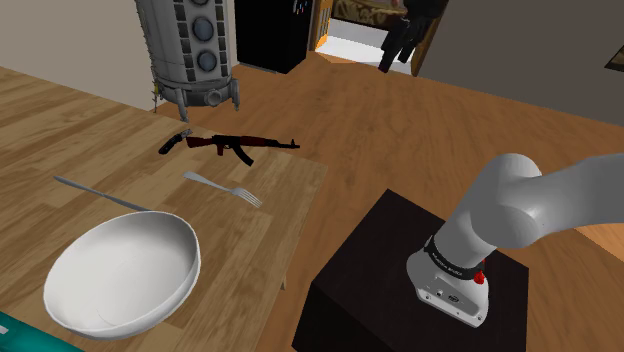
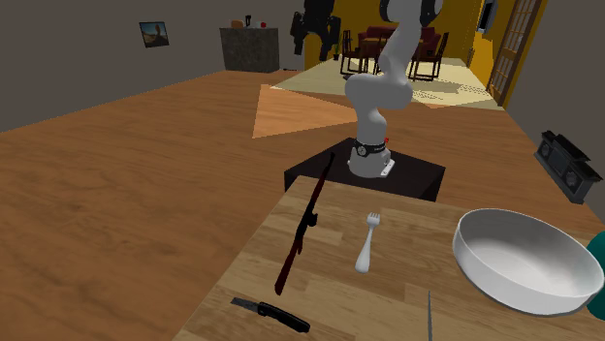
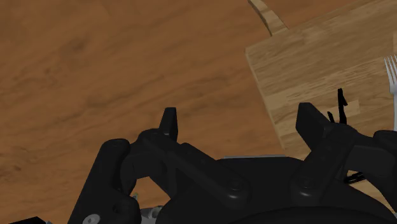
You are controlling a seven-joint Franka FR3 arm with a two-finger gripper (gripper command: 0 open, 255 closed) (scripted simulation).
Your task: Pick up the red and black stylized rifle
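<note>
**Gripper (image 3: 240, 127) empty, its two black fingers (image 3: 169, 121) standing apart, high over the brown floor.**

From where I stand, the gripper hangs off the corner of the light wooden table (image 3: 318, 57), well apart from the single fork (image 1: 225, 188) lying on it. The one red and black rifle (image 1: 240, 145) lies flat on the table just beside that fork, touched by nothing. In the second exterior view it runs roughly alongside the fork, on its left. One small black folding knife (image 1: 173, 141) lies past the fork, close to the rifle's end farthest from the stand. One white bowl (image 1: 125, 270) sits on the fork's other side. One thin grey utensil (image 1: 100, 193) lies near the fork, between the bowl and the folding knife.
</note>
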